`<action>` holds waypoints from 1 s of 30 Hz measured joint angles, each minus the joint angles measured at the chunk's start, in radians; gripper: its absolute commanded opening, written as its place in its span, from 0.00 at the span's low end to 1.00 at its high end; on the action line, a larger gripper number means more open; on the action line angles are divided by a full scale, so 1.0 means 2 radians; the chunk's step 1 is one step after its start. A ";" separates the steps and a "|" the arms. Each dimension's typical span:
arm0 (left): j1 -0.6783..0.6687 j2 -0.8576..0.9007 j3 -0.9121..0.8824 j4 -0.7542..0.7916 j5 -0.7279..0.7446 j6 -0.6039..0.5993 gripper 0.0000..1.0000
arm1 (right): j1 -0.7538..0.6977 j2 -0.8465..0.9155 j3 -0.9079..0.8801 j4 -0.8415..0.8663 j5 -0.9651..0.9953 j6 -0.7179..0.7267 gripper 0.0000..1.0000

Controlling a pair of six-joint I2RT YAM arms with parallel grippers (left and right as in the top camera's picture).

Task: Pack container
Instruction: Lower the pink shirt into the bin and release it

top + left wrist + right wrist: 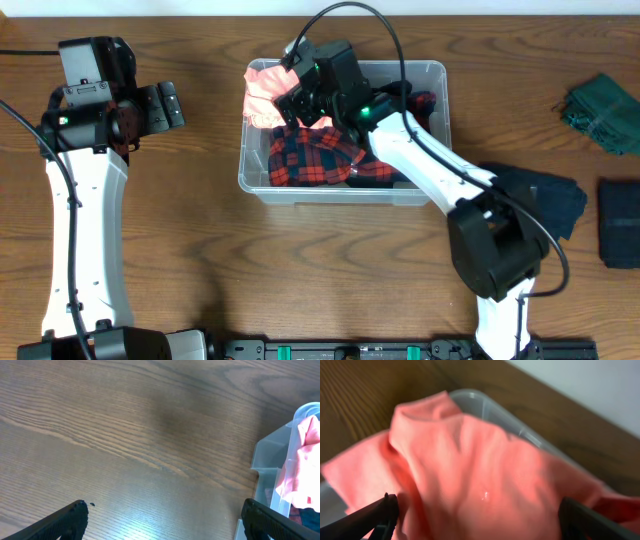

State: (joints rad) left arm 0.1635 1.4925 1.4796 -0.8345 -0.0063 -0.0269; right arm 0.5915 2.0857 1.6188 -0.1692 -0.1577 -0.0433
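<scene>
The clear plastic container (430,75) stands at the table's middle back. It holds a red-and-black plaid garment (310,155), dark clothes and a pink garment (265,90) heaped at its far left corner, partly over the rim. My right gripper (300,100) hovers open just above the pink garment (470,460), its fingers wide on either side. My left gripper (165,105) is open and empty over bare table left of the container (270,460).
A dark green cloth (605,110) lies at the far right back. A dark navy garment (545,200) and another folded dark one (620,220) lie right of the container. The right arm stretches across the container's right half.
</scene>
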 measured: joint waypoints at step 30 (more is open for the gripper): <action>0.000 0.000 0.000 0.000 0.000 0.000 0.98 | 0.000 -0.023 0.015 -0.059 -0.003 0.029 0.99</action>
State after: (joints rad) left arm 0.1635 1.4925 1.4796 -0.8341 -0.0067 -0.0269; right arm 0.5911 2.0407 1.6482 -0.2874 -0.1631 0.0143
